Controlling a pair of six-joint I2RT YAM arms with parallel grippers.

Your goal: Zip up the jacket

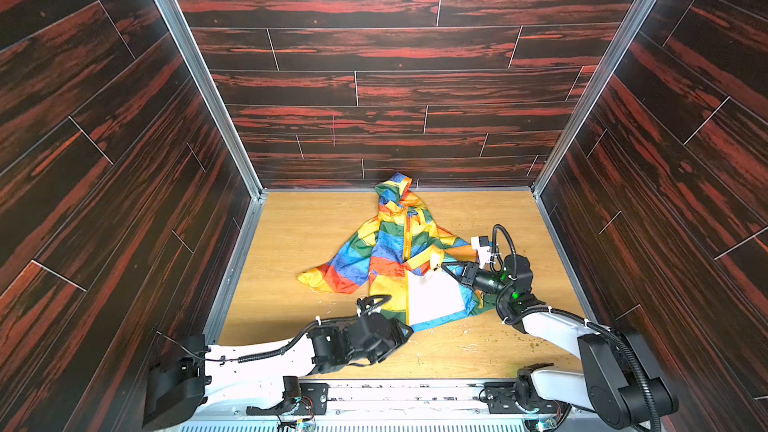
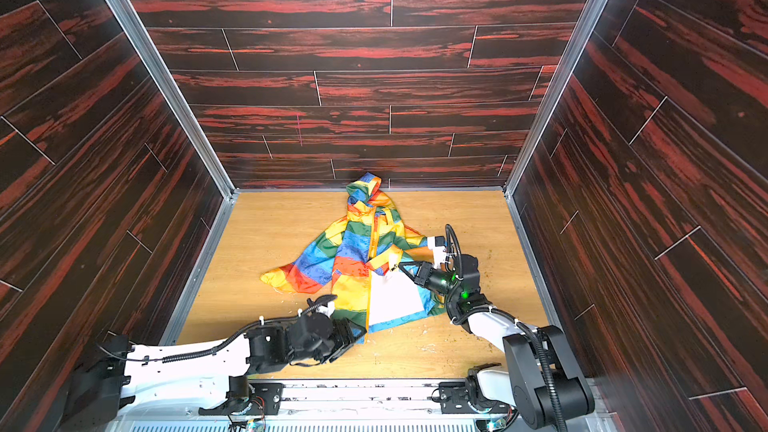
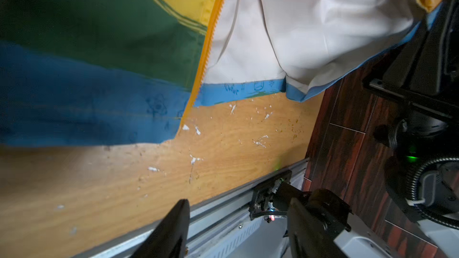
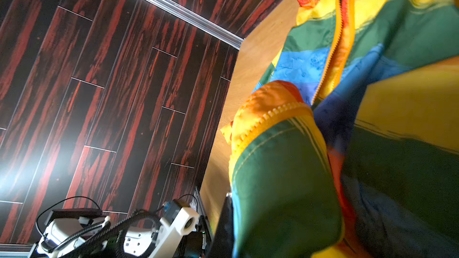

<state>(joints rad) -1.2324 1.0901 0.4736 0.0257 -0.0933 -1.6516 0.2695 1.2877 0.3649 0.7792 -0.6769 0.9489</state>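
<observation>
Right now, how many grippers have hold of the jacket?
1. The right gripper is shut on the jacket at its folded-back front panel. The left gripper is open beside the hem, holding nothing.

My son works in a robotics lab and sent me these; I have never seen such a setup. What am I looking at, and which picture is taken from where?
Two robot arms, left and right, each ending in a two-fingered gripper, work over a wooden table. The two wide pictures come from two cameras above; the two close ones come from cameras on the arms' wrists. A striped jacket lies on the table, its lower front open, one flap turned back to show white lining. The right gripper is shut on that flap's edge. The left gripper is open and empty, by the hem beside the zipper.
</observation>
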